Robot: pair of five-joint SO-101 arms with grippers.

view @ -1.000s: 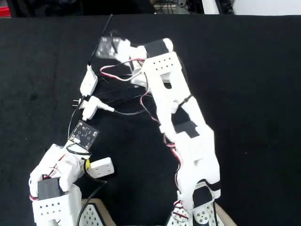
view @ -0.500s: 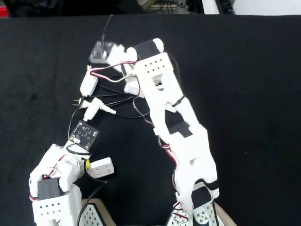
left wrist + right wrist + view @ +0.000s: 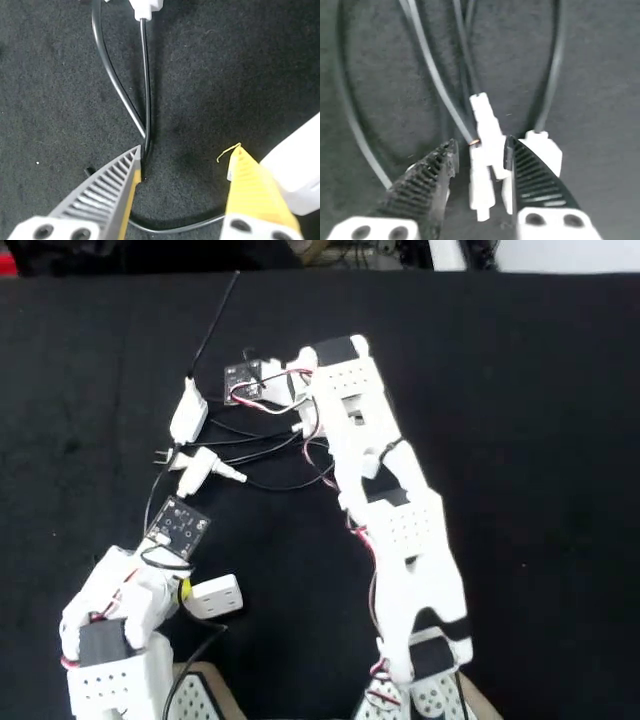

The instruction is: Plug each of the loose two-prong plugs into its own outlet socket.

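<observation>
Two white two-prong plugs lie on the black table: one (image 3: pixel 188 415) farther back, one (image 3: pixel 200 468) nearer with its prongs to the left, both trailing black cables. A white outlet block (image 3: pixel 215 596) sits by the left arm at the front. My left gripper (image 3: pixel 187 150) hangs open over black cables (image 3: pixel 145 90), the outlet block (image 3: pixel 300 170) just outside its yellow finger (image 3: pixel 247 185). My right gripper (image 3: pixel 477 145) is open, its black fingers (image 3: pixel 427 175) either side of a small white plug (image 3: pixel 482 150) among the cables. The right arm's wrist (image 3: pixel 335 380) is over the cable tangle.
Black cables (image 3: pixel 260 455) loop across the table between the plugs and the right arm. A second white piece (image 3: pixel 545 145) lies beside the right gripper's far finger. Bare black cloth (image 3: pixel 540 440) stretches to the right. The arm bases stand at the front edge.
The right arm's wrist moved a little right and down over the cable tangle. The left arm and outlet block have not moved.
</observation>
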